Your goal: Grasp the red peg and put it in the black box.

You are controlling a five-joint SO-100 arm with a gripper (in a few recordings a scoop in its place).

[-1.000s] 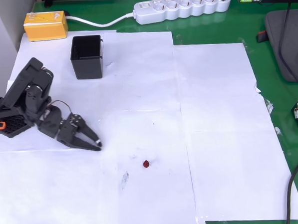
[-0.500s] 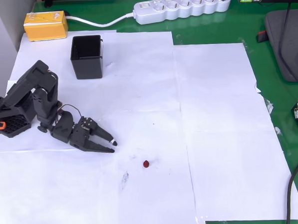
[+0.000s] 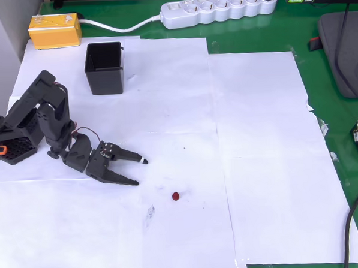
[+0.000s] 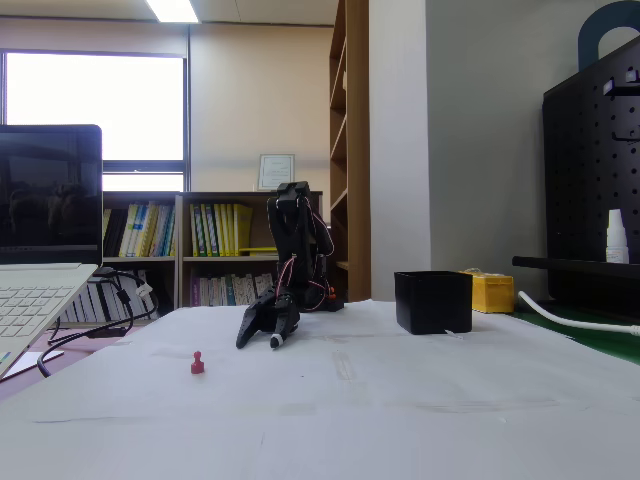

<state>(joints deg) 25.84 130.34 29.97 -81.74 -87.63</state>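
Observation:
The red peg [image 3: 176, 196] is a tiny dark-red piece standing alone on the white paper; in the fixed view the red peg [image 4: 197, 363] stands upright at the lower left. My black gripper [image 3: 140, 172] is open, its two fingers spread and pointing right, and it sits up and to the left of the peg without touching it. In the fixed view the gripper [image 4: 260, 338] hangs low over the paper, right of the peg. The black box [image 3: 104, 67] stands upright at the upper left, hollow and dark inside, well away from the gripper; the black box [image 4: 432, 301] sits right of the arm.
A yellow box [image 3: 54, 30] lies at the top left, a white power strip [image 3: 217, 9] along the top edge. Green table surface [image 3: 342, 161] borders the white sheets on the right, with cables. A laptop [image 4: 40, 260] stands at the left in the fixed view.
The gripper has moved right toward the peg and its fingers have spread from nearly shut to open. Peg and box have not moved.

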